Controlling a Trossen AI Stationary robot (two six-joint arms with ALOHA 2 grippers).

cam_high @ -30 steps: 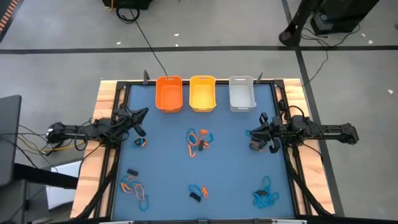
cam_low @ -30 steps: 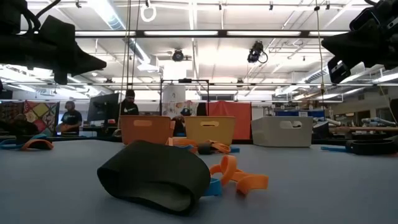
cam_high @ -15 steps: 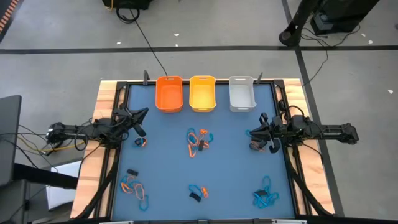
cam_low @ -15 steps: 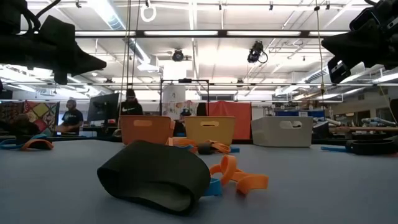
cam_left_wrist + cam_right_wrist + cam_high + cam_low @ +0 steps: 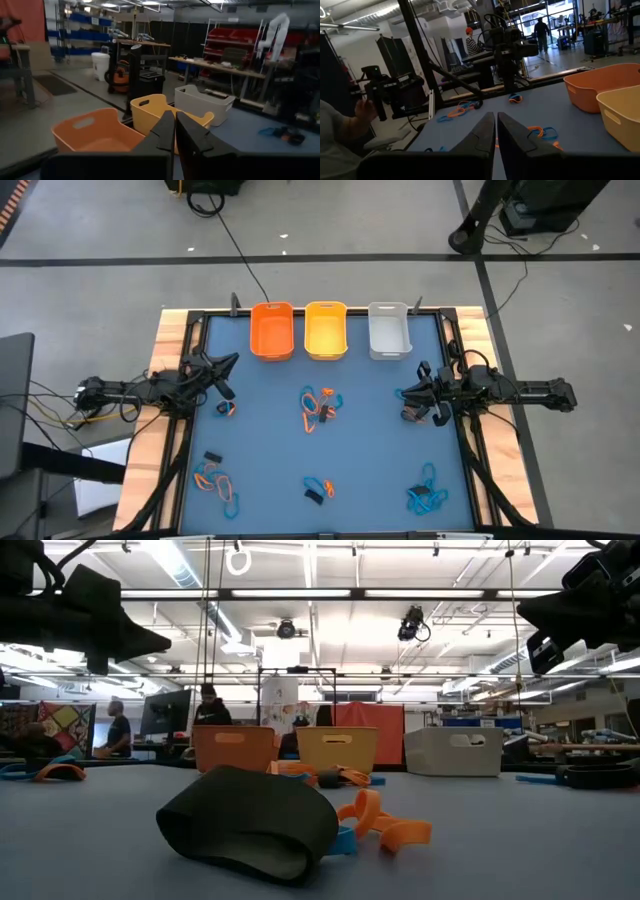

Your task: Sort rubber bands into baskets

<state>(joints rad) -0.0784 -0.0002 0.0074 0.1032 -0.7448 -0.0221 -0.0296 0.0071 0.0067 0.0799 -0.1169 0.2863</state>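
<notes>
3 baskets stand in a row at the far edge of the blue table [image 5: 270,440]: the orange basket [image 5: 271,331], the yellow-orange basket [image 5: 325,329] just beside it, and the grey-white basket [image 5: 389,330] a little apart from that one. I can read no label or writing on any of them.

Taking the yellow-orange basket as the mark, the rubber bands lie scattered on the near side of it. A tangle of blue, orange and black bands [image 5: 319,406] sits straight in front of it. Farther out in the same line is a small group with a chunky black band [image 5: 314,497] and orange loops; in the low view that black band [image 5: 250,824] fills the foreground with orange bands [image 5: 385,825] touching it. A cluster of orange and blue loops [image 5: 216,479] lies well off toward the left arm's side, and a blue cluster [image 5: 426,495] well off toward the right arm's side.

The left gripper [image 5: 228,365] hangs above the table beside the orange basket, fingers pressed together, holding nothing. The right gripper [image 5: 408,394] hangs in front of the grey-white basket, fingers likewise together and empty.

People show in the room beyond the table.
</notes>
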